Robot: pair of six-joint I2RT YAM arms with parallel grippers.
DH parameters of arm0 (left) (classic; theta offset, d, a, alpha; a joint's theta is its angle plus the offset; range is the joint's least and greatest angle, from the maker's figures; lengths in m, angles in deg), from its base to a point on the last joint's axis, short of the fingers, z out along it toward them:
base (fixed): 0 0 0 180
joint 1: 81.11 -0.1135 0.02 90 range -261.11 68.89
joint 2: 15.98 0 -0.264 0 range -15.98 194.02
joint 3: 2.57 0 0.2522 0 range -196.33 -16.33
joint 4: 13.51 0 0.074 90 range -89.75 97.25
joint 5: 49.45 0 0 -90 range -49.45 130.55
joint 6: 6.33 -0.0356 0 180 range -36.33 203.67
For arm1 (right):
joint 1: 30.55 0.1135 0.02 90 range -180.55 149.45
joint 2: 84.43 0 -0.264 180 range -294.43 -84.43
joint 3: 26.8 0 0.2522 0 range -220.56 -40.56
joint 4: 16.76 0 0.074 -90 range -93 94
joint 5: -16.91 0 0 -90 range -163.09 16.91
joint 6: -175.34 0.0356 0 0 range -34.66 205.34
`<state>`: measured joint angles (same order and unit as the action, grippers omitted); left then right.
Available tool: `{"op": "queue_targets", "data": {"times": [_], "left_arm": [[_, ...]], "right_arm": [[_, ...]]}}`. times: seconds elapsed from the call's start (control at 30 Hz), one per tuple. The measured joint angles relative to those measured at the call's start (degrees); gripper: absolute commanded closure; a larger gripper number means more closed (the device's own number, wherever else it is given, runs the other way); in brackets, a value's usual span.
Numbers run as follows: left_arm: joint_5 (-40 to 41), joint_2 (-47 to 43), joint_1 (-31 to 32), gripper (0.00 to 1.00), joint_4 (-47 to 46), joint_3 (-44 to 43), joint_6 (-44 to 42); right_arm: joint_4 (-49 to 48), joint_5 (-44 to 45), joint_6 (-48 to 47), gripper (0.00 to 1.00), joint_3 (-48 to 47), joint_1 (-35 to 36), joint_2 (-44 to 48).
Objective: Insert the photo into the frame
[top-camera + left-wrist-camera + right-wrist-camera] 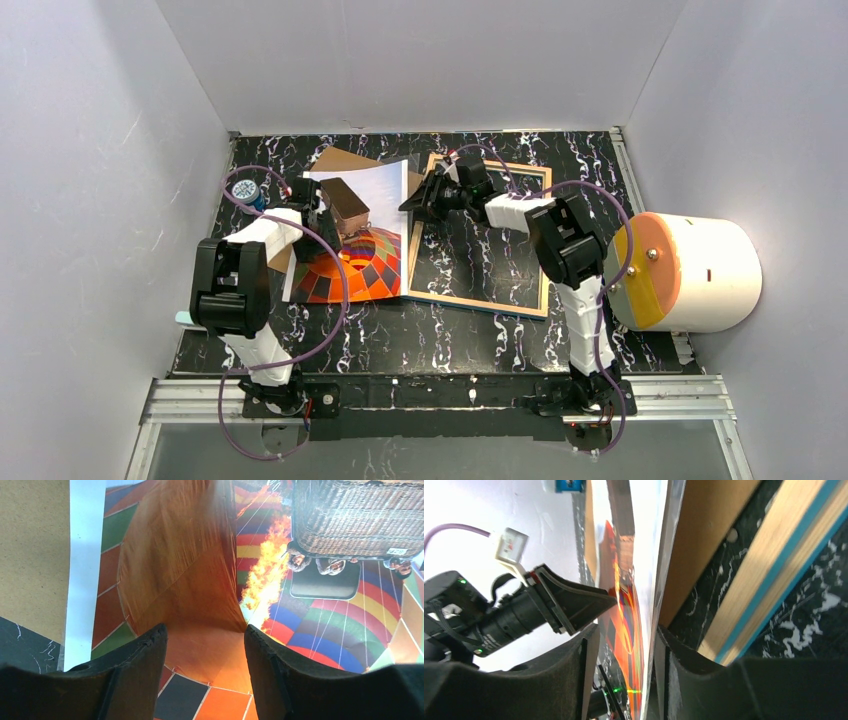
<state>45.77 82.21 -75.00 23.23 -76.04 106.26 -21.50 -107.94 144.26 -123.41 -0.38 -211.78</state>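
The photo (355,235), thin, floppy paper, lies mid-tabletop left of the frame (480,240). The right gripper (624,645) is closing on its right edge; the left gripper (205,650) hovers released. Best held by edges.

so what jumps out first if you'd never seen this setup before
The vivid orange-red balloon photo left of centre on the black marbled table, its right edge lifted between the right gripper's fingers. Beside it on the right lies the frame, glass showing the table through. The left gripper hovers open over the photo.
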Motion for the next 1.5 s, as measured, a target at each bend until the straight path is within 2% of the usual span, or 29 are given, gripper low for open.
{"op": "queue_targets", "data": {"times": [0.17,0.27,0.53,0.73,1.0,1.17,1.23,1.3,1.43,1.5], "left_arm": [[0.24,0.04,0.00,0.45,-0.09,0.04,-0.17],[0.28,0.11,0.00,0.45,-0.07,0.02,-0.33],[1.01,0.63,0.00,0.46,0.81,-0.70,-0.28],[3.67,1.09,-0.02,0.43,2.71,-1.70,0.20],[6.08,2.32,-2.49,0.42,6.05,-3.80,0.83],[6.03,3.58,-3.63,0.42,6.45,-5.27,0.96],[5.75,3.96,-3.76,0.42,6.82,-5.73,1.01],[5.14,4.15,-3.93,0.43,6.95,-5.95,0.98],[3.80,4.15,-4.33,0.43,7.04,-5.97,1.03],[3.56,4.15,-4.39,0.43,7.04,-5.97,1.01]], "right_arm": [[-4.68,-0.15,3.52,0.63,-1.77,-1.31,-1.51],[-6.32,-0.22,4.52,0.76,-2.64,-1.55,-2.71],[-7.63,0.35,5.62,0.99,-2.67,-1.66,-3.98],[-7.08,1.40,4.28,0.99,-2.67,-1.66,-3.85],[4.28,3.41,-1.95,0.99,-4.35,-1.29,0.17],[7.45,2.08,-4.85,0.83,-6.47,-0.81,3.37],[7.21,0.63,-5.42,0.80,-6.71,-0.83,3.87],[6.40,-0.55,-5.33,0.82,-6.73,-1.09,3.89],[4.35,-2.56,-4.33,0.96,-6.71,-1.49,3.63],[2.73,-3.34,-3.37,0.99,-6.56,-1.64,3.43]]}}
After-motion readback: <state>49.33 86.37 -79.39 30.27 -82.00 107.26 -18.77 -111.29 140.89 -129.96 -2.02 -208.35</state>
